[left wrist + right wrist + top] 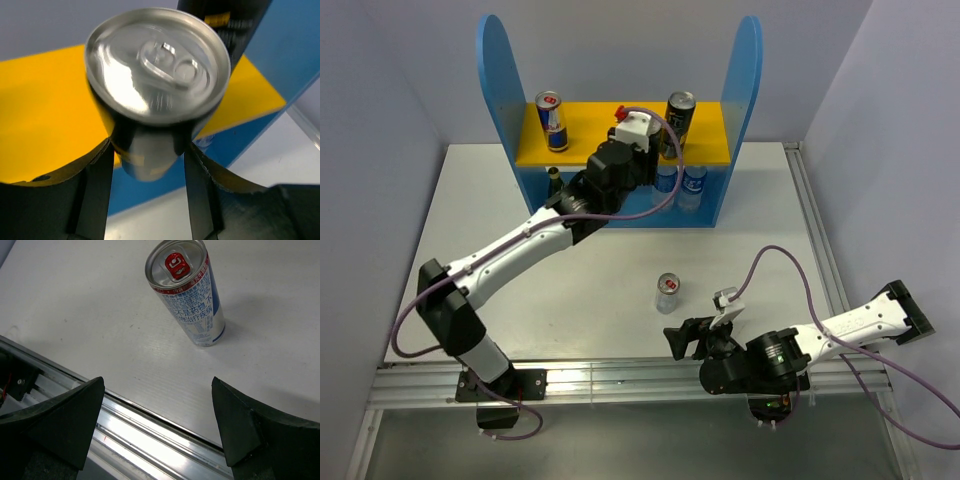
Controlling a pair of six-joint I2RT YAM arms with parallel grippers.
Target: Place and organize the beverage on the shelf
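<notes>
Top external: my left pincer point(148, 170) pinches a can just left of the dark can point(680, 115) at the right end of the yellow board point(590, 142). My spread right pincer point(695, 335) has the silver can point(667, 292) standing just ahead.

From above, the left arm's wrist point(620, 160) covers the middle of the shelf point(500, 90). It hides the left end effector point(148, 167) and most of the held can. Under the shelf's yellow board point(580, 140), two bottles point(695, 183) show only partly, their labels too small to read. A dark object point(555, 180) at the shelf's lower left is unidentifiable. The left wrist view blurs the can, leaving its label unreadable.
</notes>
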